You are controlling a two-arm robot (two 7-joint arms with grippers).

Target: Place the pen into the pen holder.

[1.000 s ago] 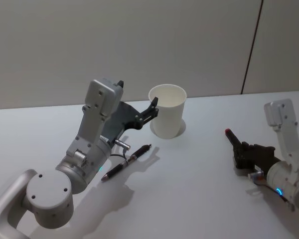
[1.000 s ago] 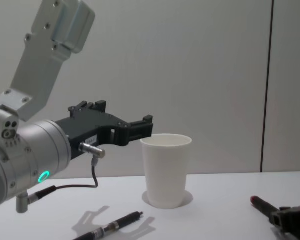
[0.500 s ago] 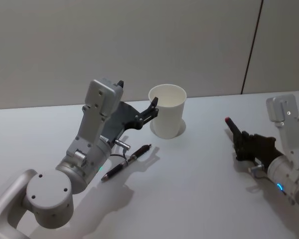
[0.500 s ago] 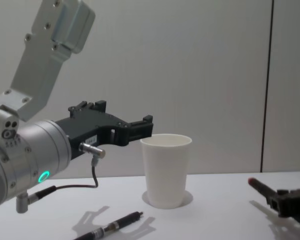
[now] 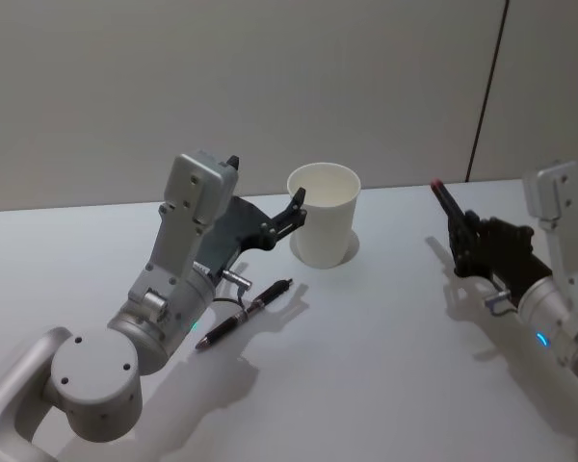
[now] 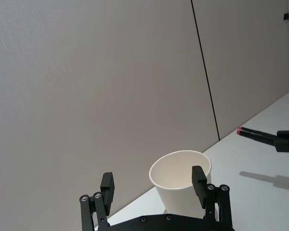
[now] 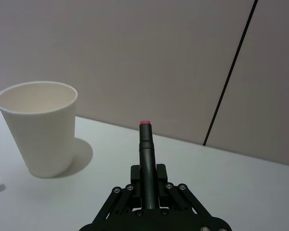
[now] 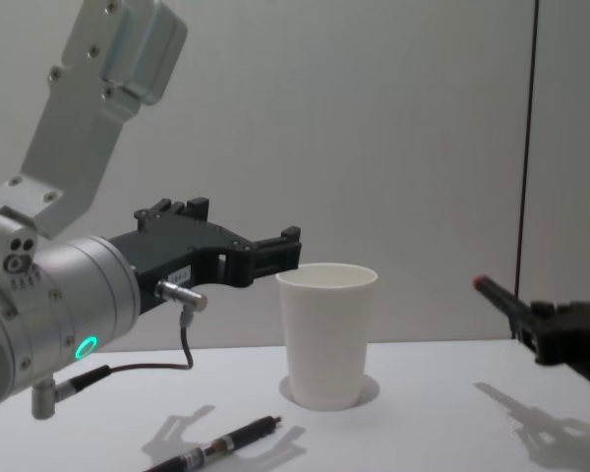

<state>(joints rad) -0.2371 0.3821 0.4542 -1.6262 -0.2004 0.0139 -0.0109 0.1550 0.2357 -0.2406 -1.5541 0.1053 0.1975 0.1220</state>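
Note:
The pen holder is a white paper cup standing upright at the table's middle back. A dark pen with a red tip is held in the air to the right of the cup, its tip pointing up and toward the wall. My right gripper is shut on its lower end. My left gripper hovers open at rim height just left of the cup, with nothing between its fingers.
A second dark pen lies flat on the white table, under my left arm and to the front left of the cup. A grey wall stands close behind the table.
My right gripper has lifted the red-tipped pen off the table and carried it higher and farther back. The left arm, the cup and the lying pen have not moved.

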